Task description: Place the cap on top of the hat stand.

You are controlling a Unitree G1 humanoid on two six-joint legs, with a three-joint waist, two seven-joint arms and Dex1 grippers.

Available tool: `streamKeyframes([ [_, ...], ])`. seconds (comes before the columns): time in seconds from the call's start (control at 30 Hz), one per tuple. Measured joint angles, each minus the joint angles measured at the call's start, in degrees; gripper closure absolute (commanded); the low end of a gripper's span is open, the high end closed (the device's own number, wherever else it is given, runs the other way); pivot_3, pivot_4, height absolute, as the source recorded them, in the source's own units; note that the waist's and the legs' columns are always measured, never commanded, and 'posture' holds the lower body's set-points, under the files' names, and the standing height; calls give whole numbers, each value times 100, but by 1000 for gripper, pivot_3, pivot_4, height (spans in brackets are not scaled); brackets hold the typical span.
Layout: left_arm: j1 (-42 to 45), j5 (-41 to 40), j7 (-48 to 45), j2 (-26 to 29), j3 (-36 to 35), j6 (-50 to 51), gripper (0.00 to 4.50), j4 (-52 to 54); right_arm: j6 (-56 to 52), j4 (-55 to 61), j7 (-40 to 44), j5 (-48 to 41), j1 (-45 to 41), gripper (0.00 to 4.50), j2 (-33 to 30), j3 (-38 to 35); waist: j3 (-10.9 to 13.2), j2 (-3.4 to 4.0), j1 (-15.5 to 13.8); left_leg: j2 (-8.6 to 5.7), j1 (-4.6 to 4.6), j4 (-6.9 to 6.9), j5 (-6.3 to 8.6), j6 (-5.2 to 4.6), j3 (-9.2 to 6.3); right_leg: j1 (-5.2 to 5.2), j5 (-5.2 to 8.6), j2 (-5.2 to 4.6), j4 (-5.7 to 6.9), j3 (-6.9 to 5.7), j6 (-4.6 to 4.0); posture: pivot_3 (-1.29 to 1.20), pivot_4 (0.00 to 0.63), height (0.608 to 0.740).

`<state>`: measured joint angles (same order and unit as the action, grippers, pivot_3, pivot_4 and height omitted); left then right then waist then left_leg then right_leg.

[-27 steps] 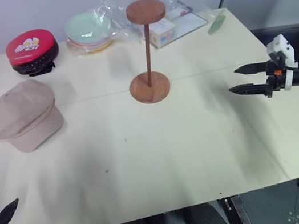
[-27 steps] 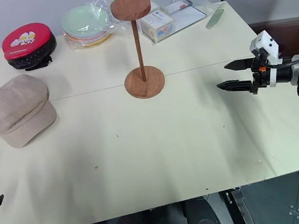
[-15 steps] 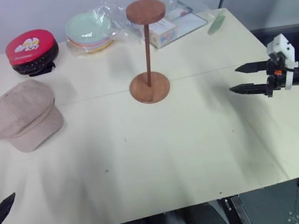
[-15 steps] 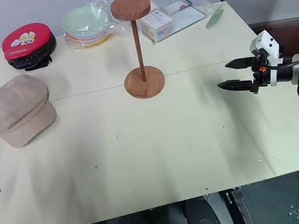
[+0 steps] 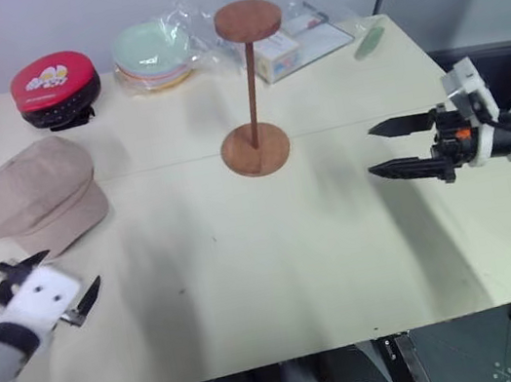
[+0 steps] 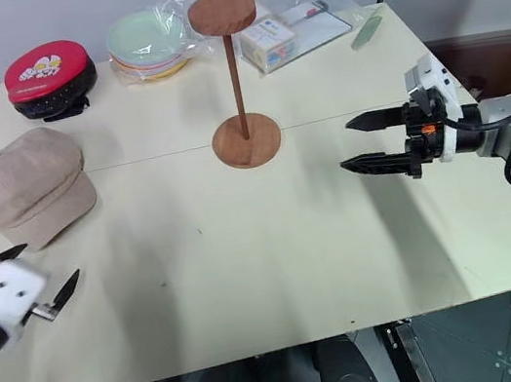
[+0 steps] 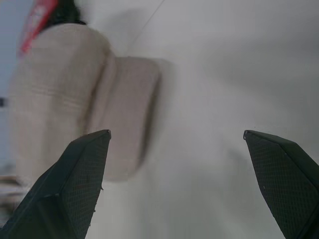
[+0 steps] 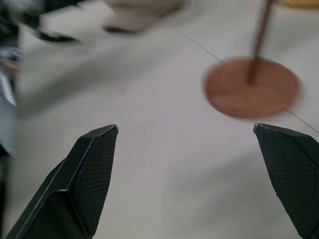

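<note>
The beige-pink cap (image 5: 34, 200) lies on the left side of the pale table (image 5: 252, 281), brim toward the front. Upright at the table's middle stands the reddish-brown hat stand (image 5: 256, 147), its top disc bare. My left gripper (image 5: 70, 270) hovers open just in front of the cap's brim, apart from it; the left wrist view has the cap (image 7: 65, 99) ahead, beyond the left finger. My right gripper (image 5: 372, 152) is open over the table's right side, pointing left toward the stand, whose base (image 8: 251, 89) appears ahead in the right wrist view. Neither gripper holds anything.
A red-and-black round cap (image 5: 55, 88) sits at the back left. Beside it are a stack of pastel plates (image 5: 150, 53) and a plastic-wrapped box (image 5: 294, 46) behind the stand. A small green object (image 5: 371, 40) lies at the back right corner.
My left gripper has come up from the lower left edge to just in front of the cap. My right gripper has moved left, closer to the stand. Cap and stand have not moved.
</note>
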<state>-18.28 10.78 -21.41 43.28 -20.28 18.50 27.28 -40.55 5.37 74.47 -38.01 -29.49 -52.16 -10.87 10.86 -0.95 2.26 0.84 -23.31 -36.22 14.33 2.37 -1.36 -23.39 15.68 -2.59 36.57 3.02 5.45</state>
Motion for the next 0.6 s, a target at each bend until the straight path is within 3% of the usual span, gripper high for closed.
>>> streamKeyframes([
  [0.13,734,916,655,-227,801,96,22,-626,-743,984,-443,-893,105,0,40,-255,0,-1,-21,0,1,-10,0,0,-4,0,0,-6,19,-3,1,0,150,740],
  [0.33,2049,1828,1608,-585,1686,70,22,-2195,-1280,1460,-1131,-1791,-17,0,169,-501,-1,-5,-145,-5,-1,-53,0,0,-13,2,0,-3,59,-9,1,0,150,740],
  [0.6,3111,1999,2321,-684,1944,-529,22,-3875,-1328,1493,-1577,-2067,-45,0,169,-525,-11,10,-171,0,2,-85,0,-1,-22,14,-1,-4,82,-16,2,0,150,740],
])
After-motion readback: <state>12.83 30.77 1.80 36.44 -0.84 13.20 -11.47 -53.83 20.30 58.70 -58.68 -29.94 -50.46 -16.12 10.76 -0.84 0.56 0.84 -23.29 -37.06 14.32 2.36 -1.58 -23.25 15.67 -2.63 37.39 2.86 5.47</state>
